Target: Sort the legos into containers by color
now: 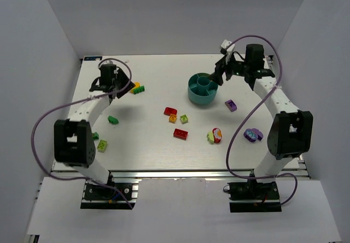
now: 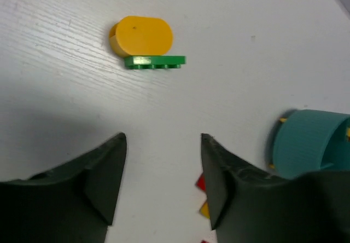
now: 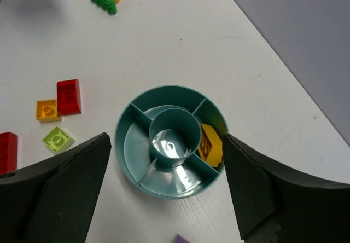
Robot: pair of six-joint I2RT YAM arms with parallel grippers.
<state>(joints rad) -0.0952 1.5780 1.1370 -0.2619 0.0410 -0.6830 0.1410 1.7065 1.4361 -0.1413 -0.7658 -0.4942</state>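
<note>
Teal bowl (image 3: 164,191) at far right of table (image 1: 147,150), yellow brick (image 3: 210,144) in one wedge; right gripper (image 3: 167,139) above it, fingers spread wide, empty; left gripper (image 2: 163,139) fingers apart, empty, near yellow rounded piece (image 2: 141,36) touching green plate (image 2: 155,62); other legos (image 1: 180,134) loose mid-table.

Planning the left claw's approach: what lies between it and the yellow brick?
Left wrist view: a flat green brick lying against the yellow brick; otherwise bare table back to the left claw.
</note>
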